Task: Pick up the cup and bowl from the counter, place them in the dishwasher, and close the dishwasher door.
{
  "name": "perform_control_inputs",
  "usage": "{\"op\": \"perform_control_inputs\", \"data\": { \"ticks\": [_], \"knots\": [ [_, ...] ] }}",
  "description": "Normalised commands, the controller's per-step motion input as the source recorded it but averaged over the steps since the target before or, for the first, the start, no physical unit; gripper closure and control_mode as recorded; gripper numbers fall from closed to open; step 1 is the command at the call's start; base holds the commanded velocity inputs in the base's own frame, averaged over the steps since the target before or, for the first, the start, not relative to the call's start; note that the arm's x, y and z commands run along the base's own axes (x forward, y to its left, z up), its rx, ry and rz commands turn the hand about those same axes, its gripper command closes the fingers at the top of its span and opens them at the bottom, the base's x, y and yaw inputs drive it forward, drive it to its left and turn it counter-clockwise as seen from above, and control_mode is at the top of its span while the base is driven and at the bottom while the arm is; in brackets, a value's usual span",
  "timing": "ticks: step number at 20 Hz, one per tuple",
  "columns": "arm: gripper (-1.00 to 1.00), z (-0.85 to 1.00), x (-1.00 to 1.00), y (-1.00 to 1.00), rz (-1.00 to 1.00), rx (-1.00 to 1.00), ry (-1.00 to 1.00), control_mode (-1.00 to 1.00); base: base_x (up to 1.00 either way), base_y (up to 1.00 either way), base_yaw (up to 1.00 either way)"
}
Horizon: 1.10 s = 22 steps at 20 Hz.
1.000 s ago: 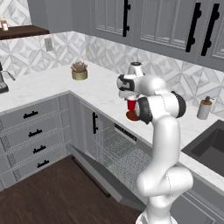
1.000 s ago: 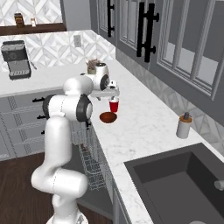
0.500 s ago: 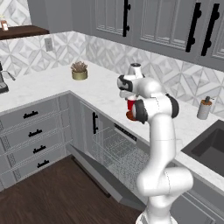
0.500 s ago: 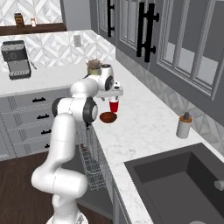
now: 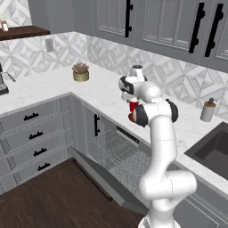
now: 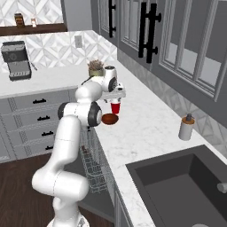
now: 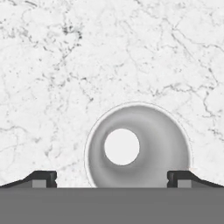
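Cup straight below gripper, mouth up, axis in line with the approach.

Cup (image 7: 138, 146) stands upright on the table (image 7: 65, 65), near the front edge above the open dishwasher (image 5: 116, 149); hand view looks right down its white inside, rim off to the right, reaching under the right fingertip. Gripper (image 7: 111, 179) is spread wide and holds nothing, left tip outside the rim, right tip over it. Cup sits a bit off-centre toward one tip, so I'd judge a small lateral trim before descent, then close across the rim. Bowl (image 6: 109, 119) lies on the table just beside the cup (image 6: 115, 107), toward the front edge. Dishwasher door (image 5: 104, 180) is dropped open, rack out.
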Motion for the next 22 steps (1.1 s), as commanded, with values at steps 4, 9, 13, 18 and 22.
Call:
{"op": "perform_control_inputs", "data": {
  "ticks": [4, 9, 13, 18, 22],
  "knots": [
    [1.00, -0.54, -0.02, 0.20, 0.06, -0.06, 0.02, -1.00, 0.00, 0.00, 0.00],
    [1.00, -0.59, -0.02, 0.29, 0.06, -0.08, 0.00, -1.00, 0.00, 0.00, 0.00],
    [1.00, -0.66, -0.20, 0.08, 0.13, -0.01, -0.04, -1.00, 0.00, 0.00, 0.00],
    [1.00, -0.41, -0.20, 0.02, 0.06, -0.01, -0.13, -1.00, 0.00, 0.00, 0.00],
    [1.00, -0.44, -0.44, 0.23, 0.00, -0.07, -0.26, -1.00, 0.00, 0.00, 0.00]
  ]
}}
